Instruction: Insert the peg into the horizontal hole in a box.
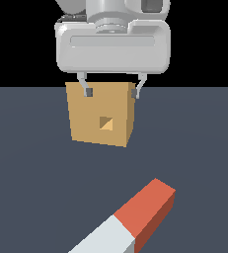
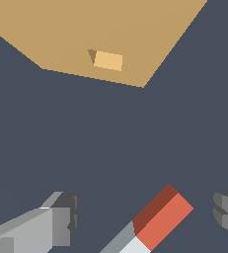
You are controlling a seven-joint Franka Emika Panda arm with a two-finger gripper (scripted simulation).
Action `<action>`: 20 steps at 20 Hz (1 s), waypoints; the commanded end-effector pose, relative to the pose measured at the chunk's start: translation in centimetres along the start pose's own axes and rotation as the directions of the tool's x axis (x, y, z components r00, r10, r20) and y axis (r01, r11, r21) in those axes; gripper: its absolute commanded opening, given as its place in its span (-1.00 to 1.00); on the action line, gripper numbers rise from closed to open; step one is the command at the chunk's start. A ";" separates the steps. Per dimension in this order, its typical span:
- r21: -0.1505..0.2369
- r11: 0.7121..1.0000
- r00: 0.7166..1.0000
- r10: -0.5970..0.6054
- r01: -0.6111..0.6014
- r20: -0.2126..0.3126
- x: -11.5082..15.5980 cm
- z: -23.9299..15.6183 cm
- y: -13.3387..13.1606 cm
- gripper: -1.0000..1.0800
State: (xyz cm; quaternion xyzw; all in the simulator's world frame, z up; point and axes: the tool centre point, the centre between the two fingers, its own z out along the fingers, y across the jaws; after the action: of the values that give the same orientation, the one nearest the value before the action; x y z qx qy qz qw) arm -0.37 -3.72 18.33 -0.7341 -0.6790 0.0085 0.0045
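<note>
Gripper (image 2: 145,220) hanging open, empty; peg (image 2: 152,222) lying diagonally between fingers (red end pointing toward box (image 1: 101,116)).

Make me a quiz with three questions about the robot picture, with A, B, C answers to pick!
1. Where does the peg lie?
A. on the floor, apart from the box
B. inside the hole
C. on top of the box

2. What colour is the peg's end nearest the box?
A. blue
B. red-orange
C. green

3. How is the gripper?
A. shut on the peg
B. shut on the box
C. open, holding nothing

Answers: 1 A, bare floor separates peg and box. 2 B, the grey-white half points away. 3 C, the wrist view shows its fingers spread wide with the peg untouched between them.
</note>
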 end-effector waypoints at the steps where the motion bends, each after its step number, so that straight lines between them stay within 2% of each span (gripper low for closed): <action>1: 0.000 1.000 1.000 0.000 0.000 0.000 0.0 0.0 0.0 0.92; 7: -0.001 0.999 0.999 0.047 -0.047 0.000 -1.1 0.7 0.4 0.92; 13: -0.004 0.981 0.981 0.193 -0.193 -0.002 -4.7 2.9 1.3 0.92; 16: -0.006 0.952 0.952 0.305 -0.305 -0.004 -7.6 4.7 1.7 0.92; 20: -0.009 0.884 0.884 0.468 -0.468 -0.007 -12.1 7.3 1.5 0.92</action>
State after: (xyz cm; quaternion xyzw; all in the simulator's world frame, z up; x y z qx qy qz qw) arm 0.32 -14.26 12.05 -0.8597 -0.5108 0.0046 0.0012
